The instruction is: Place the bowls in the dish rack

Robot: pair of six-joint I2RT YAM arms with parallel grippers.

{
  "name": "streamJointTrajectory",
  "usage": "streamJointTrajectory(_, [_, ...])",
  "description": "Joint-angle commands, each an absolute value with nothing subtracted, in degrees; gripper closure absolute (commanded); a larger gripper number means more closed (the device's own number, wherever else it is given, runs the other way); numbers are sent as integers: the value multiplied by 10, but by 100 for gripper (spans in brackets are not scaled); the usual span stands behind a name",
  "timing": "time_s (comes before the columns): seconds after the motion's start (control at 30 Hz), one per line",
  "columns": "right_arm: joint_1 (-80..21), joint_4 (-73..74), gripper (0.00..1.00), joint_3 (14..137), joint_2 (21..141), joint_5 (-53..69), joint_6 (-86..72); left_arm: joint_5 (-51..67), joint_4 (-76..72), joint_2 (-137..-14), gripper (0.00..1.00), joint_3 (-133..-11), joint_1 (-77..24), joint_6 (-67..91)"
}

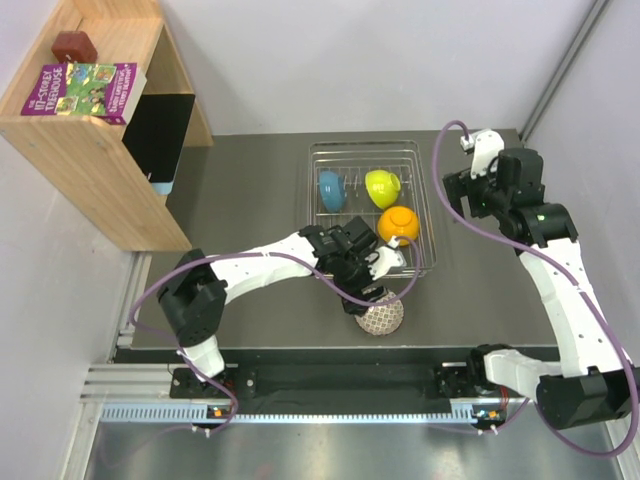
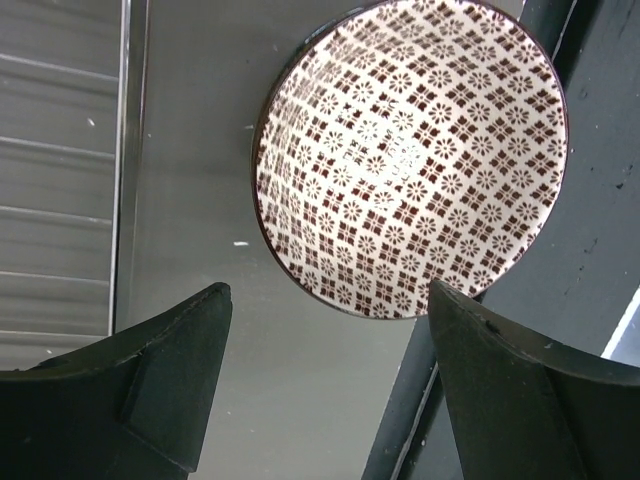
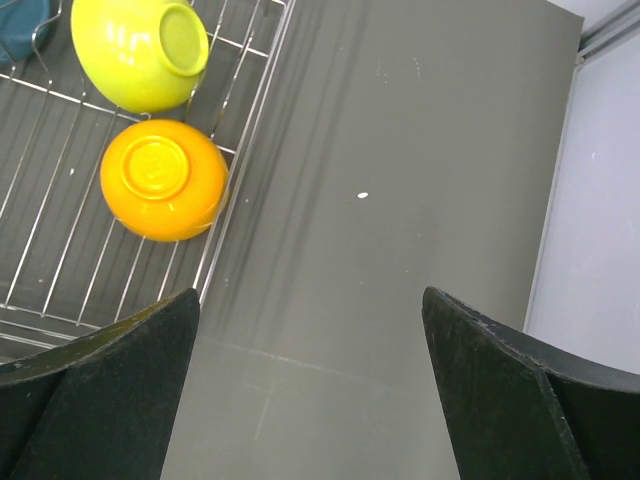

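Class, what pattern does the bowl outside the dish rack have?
The bowl: white with brown lattice; left wrist view.

A book lies on a wooden shelf.

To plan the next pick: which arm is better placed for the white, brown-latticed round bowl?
Left: the left gripper, open, hovers at that bowl; the right gripper is far off, beside the silver wire dish rack.

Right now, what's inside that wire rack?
A blue bowl, a yellow-green bowl and an orange bowl. The left hand covers the dish rack's near-left corner, so anything there is hidden.
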State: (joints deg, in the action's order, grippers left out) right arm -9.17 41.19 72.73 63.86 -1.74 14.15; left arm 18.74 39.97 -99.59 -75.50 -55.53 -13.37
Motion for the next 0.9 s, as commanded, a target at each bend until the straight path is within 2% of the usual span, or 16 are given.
streamJointTrajectory(0.0, [-81,390,9,729,621,-4,130,181,379,-1010,17,-780,-552,-133])
streamJointTrajectory(0.23, [-76,386,9,721,618,-3,127,173,372,-1034,22,-797,-552,-140])
streamJointTrajectory(0.87, [-68,378,11,713,612,18,123,170,355,-1090,25,-860,-552,-149])
